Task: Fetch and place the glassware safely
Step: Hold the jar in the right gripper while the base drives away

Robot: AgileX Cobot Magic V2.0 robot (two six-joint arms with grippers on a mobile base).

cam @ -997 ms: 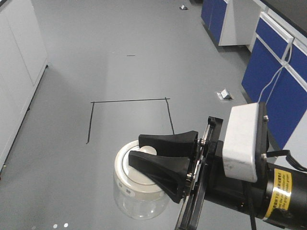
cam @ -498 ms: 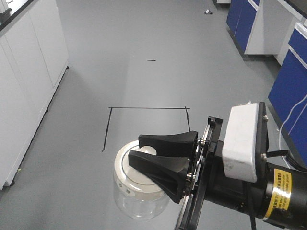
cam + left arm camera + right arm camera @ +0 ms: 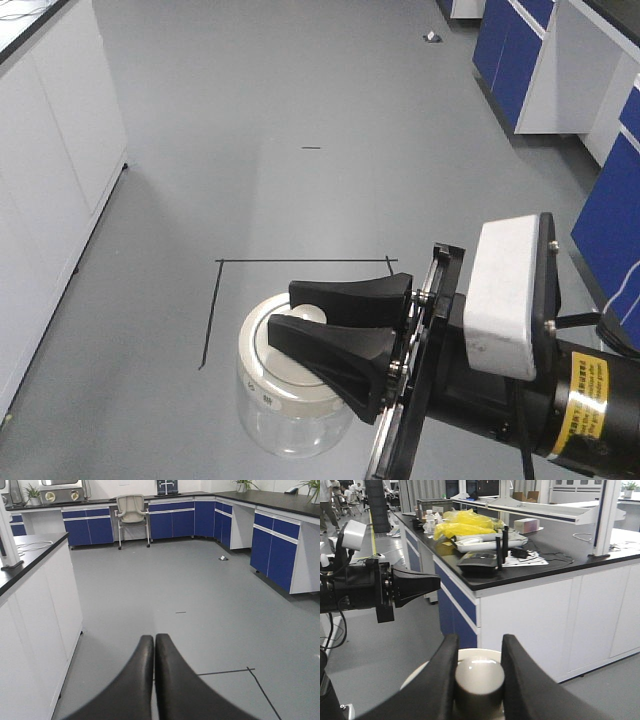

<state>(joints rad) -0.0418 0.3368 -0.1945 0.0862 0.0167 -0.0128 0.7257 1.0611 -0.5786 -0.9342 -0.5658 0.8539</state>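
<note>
The glassware is a squat clear jar [image 3: 285, 425] with a cream-white lid [image 3: 262, 370], held in the air above the grey floor. My right gripper [image 3: 287, 314] is shut on the lid's central knob, one black finger on each side. In the right wrist view the knob [image 3: 479, 677] fills the gap between the fingers of the right gripper [image 3: 479, 645], with the lid's rim [image 3: 470, 653] behind it. My left gripper [image 3: 154, 639] is shut and empty, its fingers pressed together. It also shows side-on in the right wrist view [image 3: 417, 586].
White cabinets [image 3: 50, 170] line the left and blue cabinets [image 3: 520, 60] the right. Black tape lines [image 3: 300, 262] mark the floor ahead. A small object [image 3: 430, 37] lies far off on the floor. A chair [image 3: 132, 510] stands at the back. A cluttered lab bench [image 3: 520, 565] is to one side.
In the front view the floor and cabinets have shifted; the tape lines now sit lower in the frame. The right gripper and jar keep the same place and hold.
</note>
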